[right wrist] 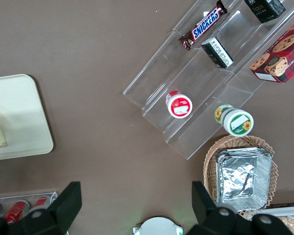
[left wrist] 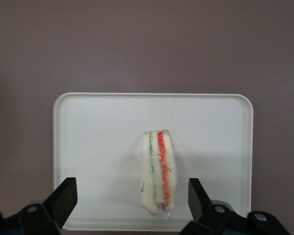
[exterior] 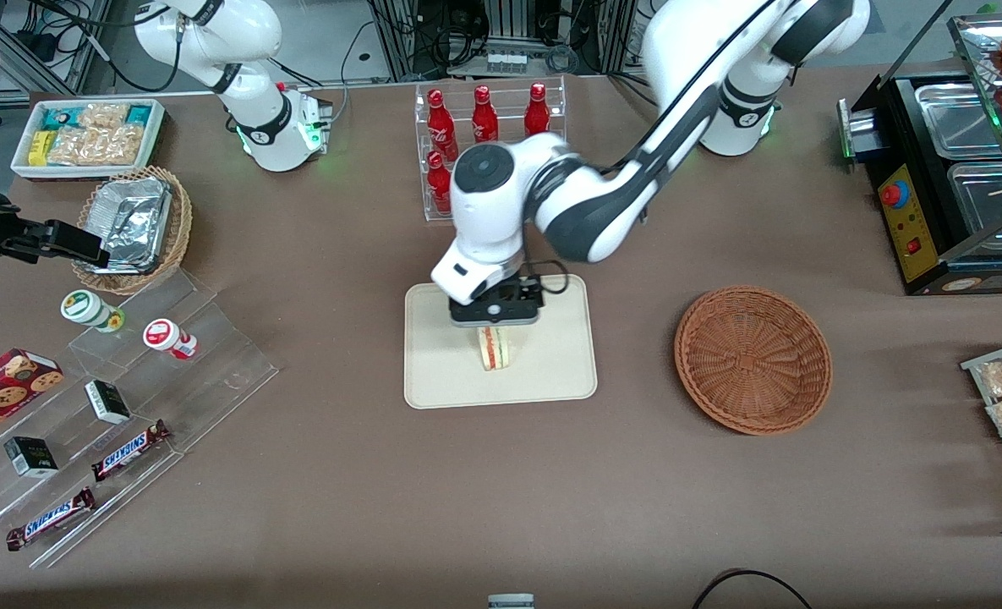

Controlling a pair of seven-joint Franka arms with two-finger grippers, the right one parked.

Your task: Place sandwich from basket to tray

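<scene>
While the basket (exterior: 752, 359) sits empty | sandwich (left wrist: 158, 171) on tray (left wrist: 98, 147) | hand (left wrist: 132, 203) above, fingers apart

The working arm (exterior: 602, 194) is built of glossy white rounded shells joined by dark grey bands at the joints. A round dark grey cap (exterior: 488, 169) sits on its wrist housing. A thin black cable (exterior: 555, 279) loops beside the wrist, above the tray (exterior: 551, 381). The gripper (exterior: 495, 326) hangs over the tray; it has a black blocky body with a small pale round mark on its face and two black wedge-shaped fingers (left wrist: 63, 198), set wide apart.
</scene>
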